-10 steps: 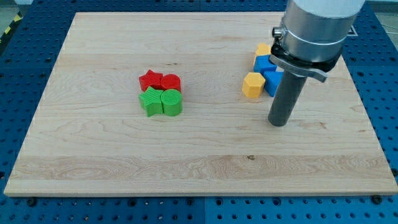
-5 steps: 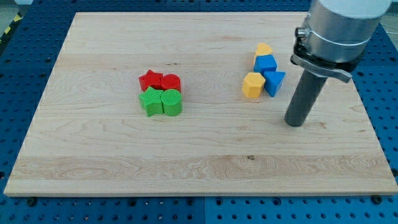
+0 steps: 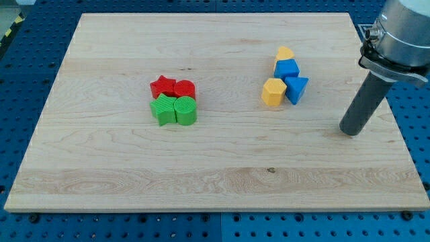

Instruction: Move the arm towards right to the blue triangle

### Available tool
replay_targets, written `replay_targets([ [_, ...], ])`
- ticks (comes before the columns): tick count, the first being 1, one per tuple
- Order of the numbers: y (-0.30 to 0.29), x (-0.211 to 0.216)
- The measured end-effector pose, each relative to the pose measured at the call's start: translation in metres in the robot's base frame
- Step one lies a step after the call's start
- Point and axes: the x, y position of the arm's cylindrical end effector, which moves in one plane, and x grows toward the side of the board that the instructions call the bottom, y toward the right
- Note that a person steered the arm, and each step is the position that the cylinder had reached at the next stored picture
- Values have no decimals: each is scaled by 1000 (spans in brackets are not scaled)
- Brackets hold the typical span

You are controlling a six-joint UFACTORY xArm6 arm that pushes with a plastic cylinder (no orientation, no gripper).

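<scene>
The blue triangle (image 3: 297, 88) lies on the wooden board (image 3: 121, 175) at the view's upper right, pointing down. It touches a blue cube (image 3: 287, 68) above it and a yellow hexagon (image 3: 273, 92) on its left. A yellow block (image 3: 285, 53) sits on top of the cluster. My tip (image 3: 350, 131) rests on the board to the right of and below the blue triangle, well apart from it.
A red star (image 3: 162, 86), a red block (image 3: 184, 89), a green star (image 3: 162, 109) and a green block (image 3: 185, 111) form a tight group left of centre. The board's right edge (image 3: 390, 114) is close to my tip. Blue pegboard surrounds the board.
My tip has slid steadily to the view's right, from just below the blue triangle to a spot near the board's right edge. No block has moved.
</scene>
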Motion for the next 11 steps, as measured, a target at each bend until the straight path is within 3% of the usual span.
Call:
replay_targets([
  [11, 22, -21],
])
